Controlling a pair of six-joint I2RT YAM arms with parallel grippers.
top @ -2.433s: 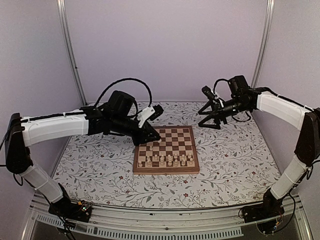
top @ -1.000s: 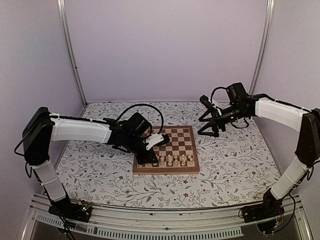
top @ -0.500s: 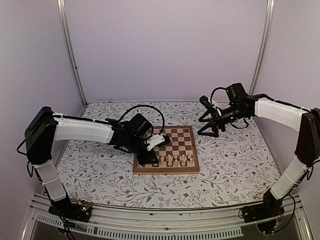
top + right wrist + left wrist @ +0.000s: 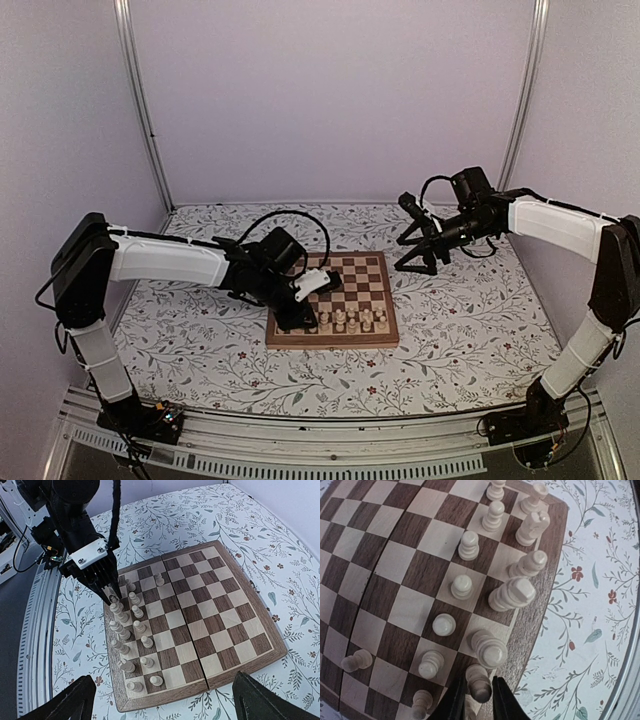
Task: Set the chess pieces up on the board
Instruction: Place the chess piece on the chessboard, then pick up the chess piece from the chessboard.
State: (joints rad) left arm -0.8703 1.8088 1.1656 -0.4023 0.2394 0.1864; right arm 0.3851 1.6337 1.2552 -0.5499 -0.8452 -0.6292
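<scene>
At the board's near-left corner an upright chess piece stands between the left gripper's fingers — clamped or freed, I cannot tell — while the right gripper gapes beyond its far-right corner.

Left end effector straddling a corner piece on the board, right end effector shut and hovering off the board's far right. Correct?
No. The right end effector is open, not shut: the right wrist view shows its fingers spread wide with nothing between them. The rest holds: it hovers off the far right of the board, and the left end effector straddles a corner piece.
</scene>
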